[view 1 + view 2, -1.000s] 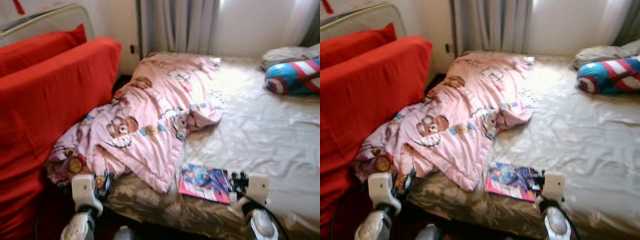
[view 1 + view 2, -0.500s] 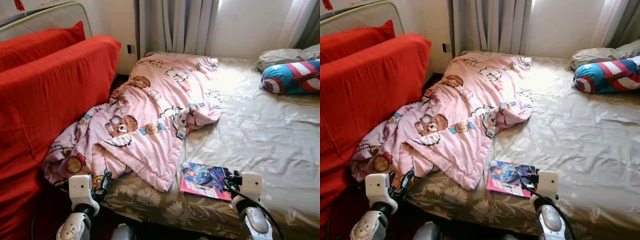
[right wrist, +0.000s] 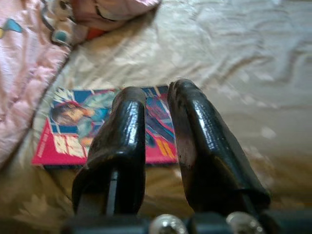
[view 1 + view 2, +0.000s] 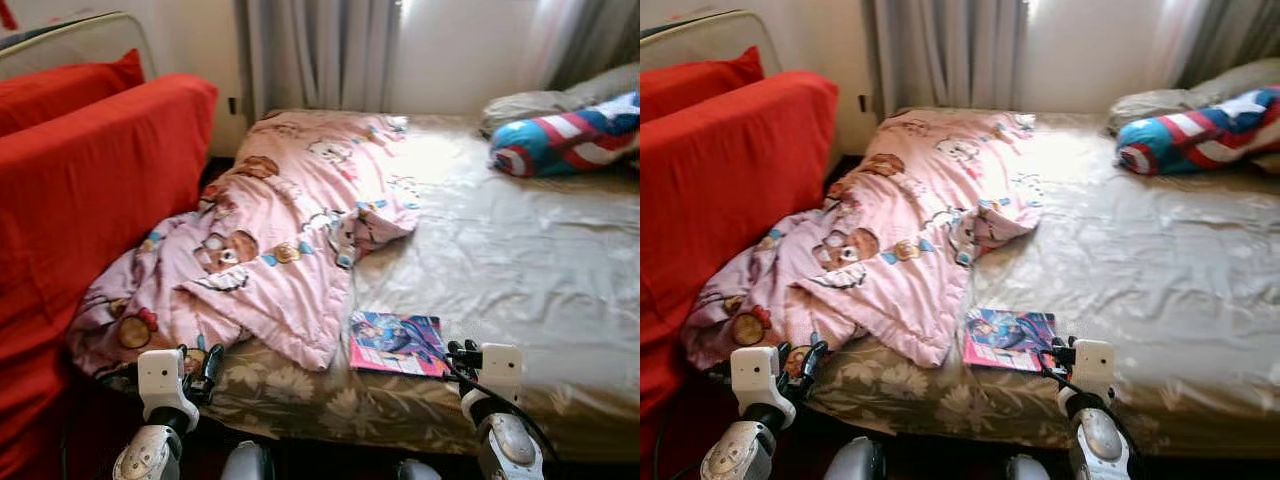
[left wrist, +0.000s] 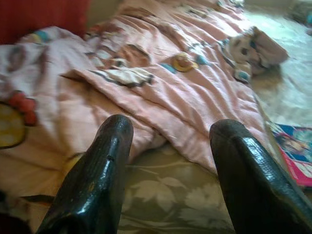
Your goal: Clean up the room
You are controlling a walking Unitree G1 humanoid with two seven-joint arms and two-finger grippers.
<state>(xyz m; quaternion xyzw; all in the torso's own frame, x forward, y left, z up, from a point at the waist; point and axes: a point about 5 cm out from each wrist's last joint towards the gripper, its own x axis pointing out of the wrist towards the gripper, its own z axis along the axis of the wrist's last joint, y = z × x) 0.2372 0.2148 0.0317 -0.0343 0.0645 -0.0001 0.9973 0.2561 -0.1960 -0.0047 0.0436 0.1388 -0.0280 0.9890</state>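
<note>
Left eye view is showing a bed (image 4: pixel 520 250) with a beige sheet, and a colourful magazine (image 4: pixel 397 343) is lying flat near its front edge, in the lower middle of the frame, just beside the corner of a crumpled pink blanket (image 4: pixel 270 250). The right claw (image 4: pixel 462 352) is sitting at the lower right of the frame, near the magazine's right edge, and in the right wrist view its two black fingers (image 3: pixel 122 141) are standing close together with only a narrow gap, gripping nothing. The left claw (image 4: pixel 200 365) is waiting at the lower left, released and wide apart, in front of the blanket's hanging edge. The step in hand is probably picking up the magazine. To do it well, the right claw is needing to spread first, then come low along the sheet and take the thin edge, because a flat magazine on a soft bed is giving little to catch. A striped pillow (image 4: pixel 565 140) is resting at the upper right.
</note>
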